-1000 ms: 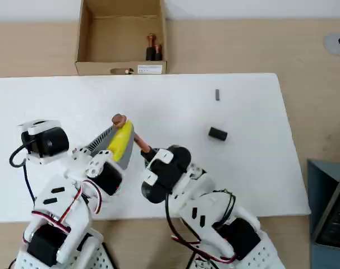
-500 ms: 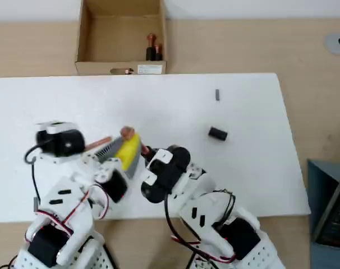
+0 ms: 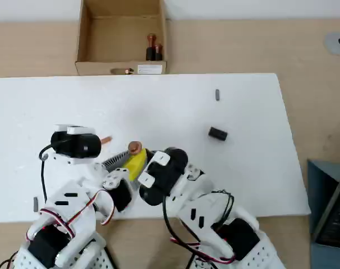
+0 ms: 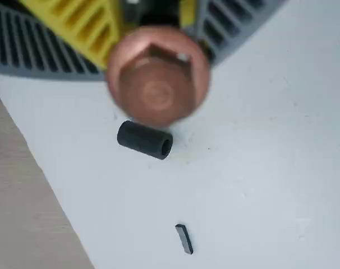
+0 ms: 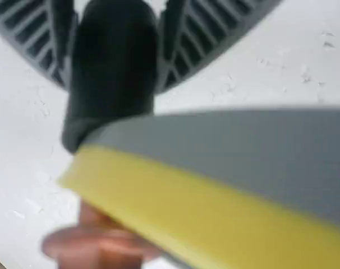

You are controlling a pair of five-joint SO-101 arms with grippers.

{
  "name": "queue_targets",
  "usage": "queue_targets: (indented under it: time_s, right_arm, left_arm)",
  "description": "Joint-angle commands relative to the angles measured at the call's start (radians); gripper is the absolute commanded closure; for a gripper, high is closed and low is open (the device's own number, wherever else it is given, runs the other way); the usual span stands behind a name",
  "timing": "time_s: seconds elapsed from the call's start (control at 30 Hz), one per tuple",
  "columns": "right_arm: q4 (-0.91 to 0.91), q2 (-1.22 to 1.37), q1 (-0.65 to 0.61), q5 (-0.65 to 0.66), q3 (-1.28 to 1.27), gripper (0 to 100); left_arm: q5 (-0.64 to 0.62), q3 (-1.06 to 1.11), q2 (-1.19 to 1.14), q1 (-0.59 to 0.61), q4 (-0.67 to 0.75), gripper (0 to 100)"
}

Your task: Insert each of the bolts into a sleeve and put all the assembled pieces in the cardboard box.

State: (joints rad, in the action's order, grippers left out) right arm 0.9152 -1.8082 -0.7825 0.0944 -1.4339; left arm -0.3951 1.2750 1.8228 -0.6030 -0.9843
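Note:
My left gripper [image 3: 134,154], with one yellow and one grey finger, is shut on a copper bolt [image 3: 135,148] near the table's front middle. Its hexagonal head [image 4: 157,84] faces the left wrist camera. Right beside it, my right gripper [image 3: 150,157] is shut on a black sleeve [image 5: 111,67]. The left gripper's yellow and grey finger crosses in front of that sleeve, with the bolt's head [image 5: 97,242] just past it. A second bolt [image 3: 105,139] lies on the white mat. A loose black sleeve [image 3: 217,134] lies to the right. The cardboard box [image 3: 86,33] holds assembled pieces [image 3: 153,50].
Another bolt [image 3: 122,71] lies against the box's front wall. A small grey piece [image 3: 217,94] rests on the white mat [image 3: 260,179] at the right rear. A dark object [image 3: 330,207] sits off the mat's right edge.
My left arm has drawn back toward the table's front and right, carrying the bolt up against the right gripper. The bolt lying on the mat has come into sight.

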Motion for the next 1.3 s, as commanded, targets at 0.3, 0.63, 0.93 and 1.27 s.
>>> queue_targets:
  time_s: [0.3,0.63,0.93,1.27]
  right_arm:
    - [-0.029,-0.125,-0.001,0.003,0.064,98.9]
    - [-0.029,-0.125,-0.001,0.005,0.053,98.9]
    - [-0.029,-0.125,0.001,0.005,0.053,98.9]
    - [-0.029,-0.122,0.179,0.000,0.061,98.9]
  left_arm:
    - [0.006,-0.103,-0.002,0.192,-0.021,83]
    - [0.005,-0.178,-0.002,0.203,-0.115,83]
    - [0.005,-0.207,0.001,0.221,-0.127,84]
    - [0.269,-0.184,0.001,0.520,-0.129,100]
